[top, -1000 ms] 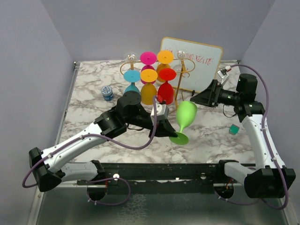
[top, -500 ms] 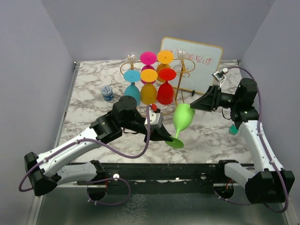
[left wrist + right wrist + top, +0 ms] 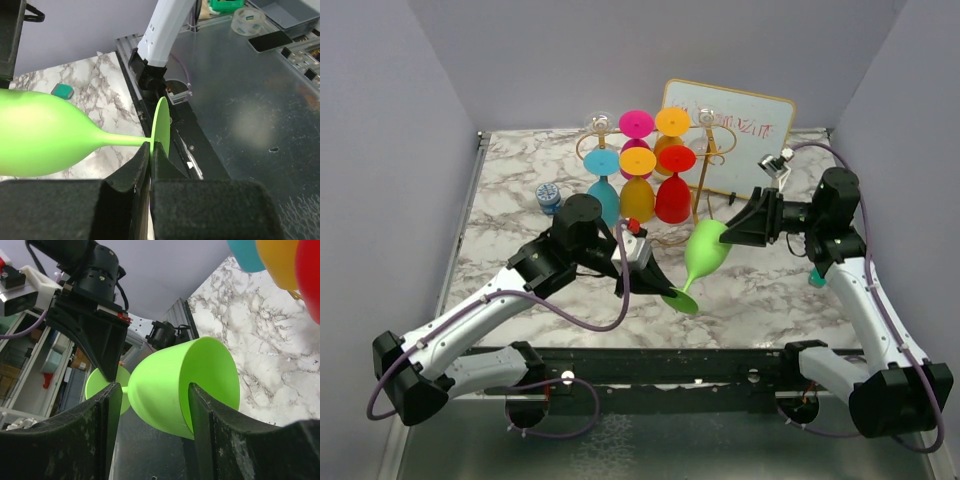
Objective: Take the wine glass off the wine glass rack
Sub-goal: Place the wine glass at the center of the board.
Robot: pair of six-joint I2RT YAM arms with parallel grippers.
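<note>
Clamping the edge of the flat round foot, the left gripper (image 3: 150, 150) is shut on the glossy lime-green plastic wine glass (image 3: 705, 252). The glass is held tilted, off and just in front of the gold thin-wire wine glass rack (image 3: 712, 150). The right gripper (image 3: 155, 390) stands open with the glass's rounded bowl between its black fingers; whether either pad touches is hard to tell. On the rack, smooth teal, orange, red, pink and yellow glasses (image 3: 638, 195) hang foot-up, partly hiding its wires. Behind the rack stands a gold-framed whiteboard (image 3: 740, 125), its scribbles unreadable.
</note>
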